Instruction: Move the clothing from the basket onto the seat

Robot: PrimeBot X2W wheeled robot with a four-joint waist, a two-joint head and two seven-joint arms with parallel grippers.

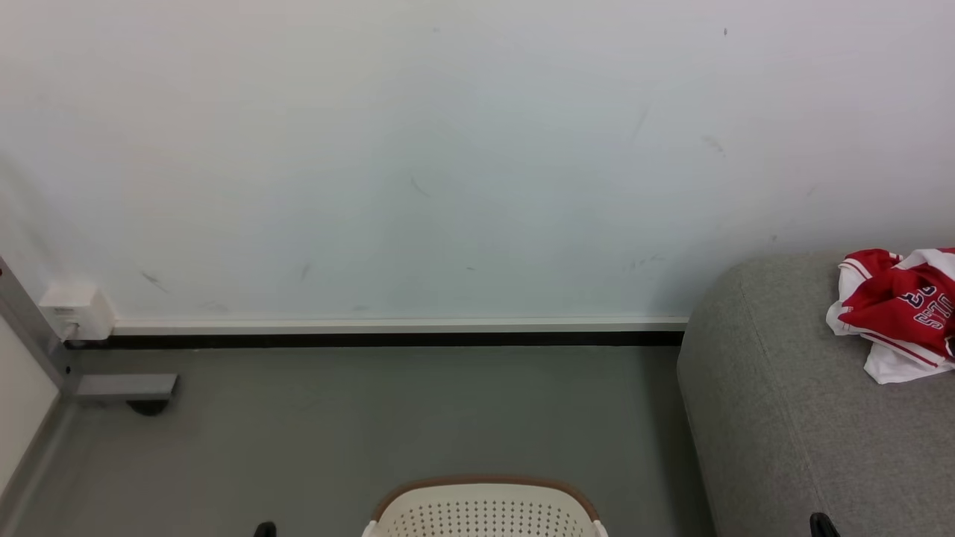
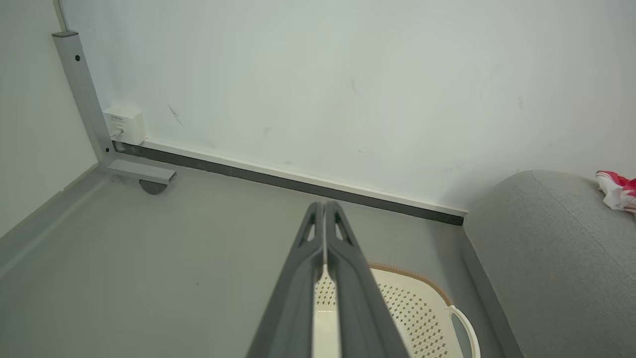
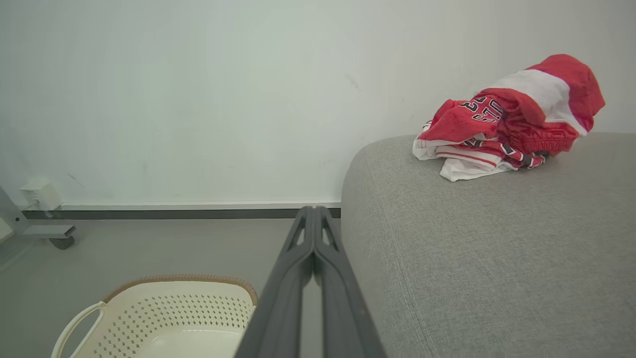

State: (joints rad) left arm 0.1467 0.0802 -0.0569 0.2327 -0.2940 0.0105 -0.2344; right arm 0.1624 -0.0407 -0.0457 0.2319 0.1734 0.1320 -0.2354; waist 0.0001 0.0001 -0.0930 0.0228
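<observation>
Clothing (image 1: 899,313) lies in a crumpled red-and-white heap on the seat (image 1: 776,432) at the head view's right edge, near the wall (image 1: 448,149). The basket (image 1: 485,511) stands on the floor (image 1: 336,425) at bottom centre, near the seat and well apart from the heap.

Left wrist view: the left gripper (image 2: 324,206) has its fingers pressed together with nothing between them. The basket's rim shows behind them, and a scrap of red cloth shows far right on the seat.

Right wrist view: the right gripper (image 3: 314,211) is likewise pressed together and empty, seen between basket and seat. The heap sits on the seat top near the wall, and the basket's pale bottom shows.
</observation>
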